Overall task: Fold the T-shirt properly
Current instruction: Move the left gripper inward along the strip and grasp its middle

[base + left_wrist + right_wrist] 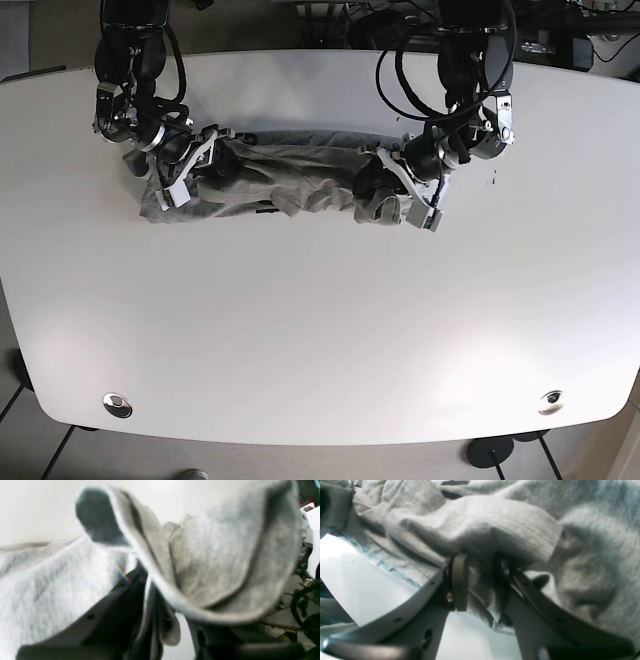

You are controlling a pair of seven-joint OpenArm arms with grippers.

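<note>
The grey T-shirt [280,175] lies bunched in a long wrinkled band across the far half of the white table [320,330]. On the base view's right, my left gripper [385,190] is shut on that end of the shirt; in its wrist view a folded flap of T-shirt [220,562] stands up out of the dark fingers [117,605]. At the other end, my right gripper [190,170] is shut on a thick roll of the T-shirt [480,530], pinched between its two fingers [460,580].
Cables and equipment stand beyond the table's far edge [330,52]. Two round metal fittings [118,404] sit near the front corners. A green plant [305,610] shows at the left wrist view's right edge.
</note>
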